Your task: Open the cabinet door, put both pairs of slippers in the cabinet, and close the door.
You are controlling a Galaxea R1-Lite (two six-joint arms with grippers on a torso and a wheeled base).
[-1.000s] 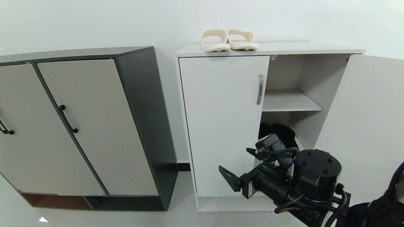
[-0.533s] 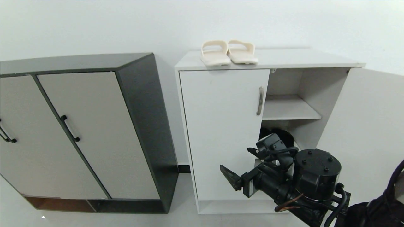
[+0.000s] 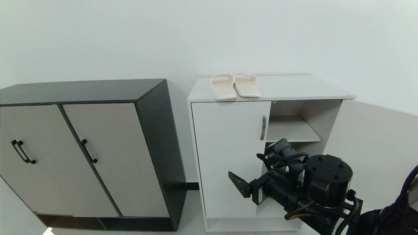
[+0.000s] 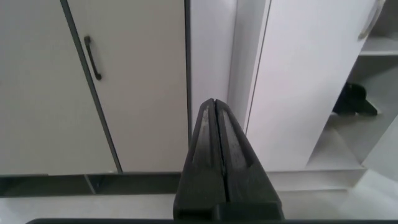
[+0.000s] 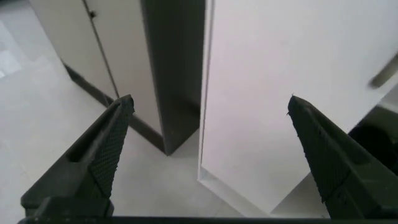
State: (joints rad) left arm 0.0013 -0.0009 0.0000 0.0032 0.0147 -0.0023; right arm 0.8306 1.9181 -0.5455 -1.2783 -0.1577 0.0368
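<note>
a white cabinet stands just beside a dark cabinet; its left door is closed and its right half stands open, showing a shelf; a pair of cream slippers sits side by side on the cabinet's top, toward its left end; a black slipper lies in the lower compartment under the shelf (whether its mate is there cannot be told); the right gripper hangs low before the closed door, jaws spread wide and empty; the left gripper has its jaws pressed together, holding nothing

Dark cabinet against white wall
</note>
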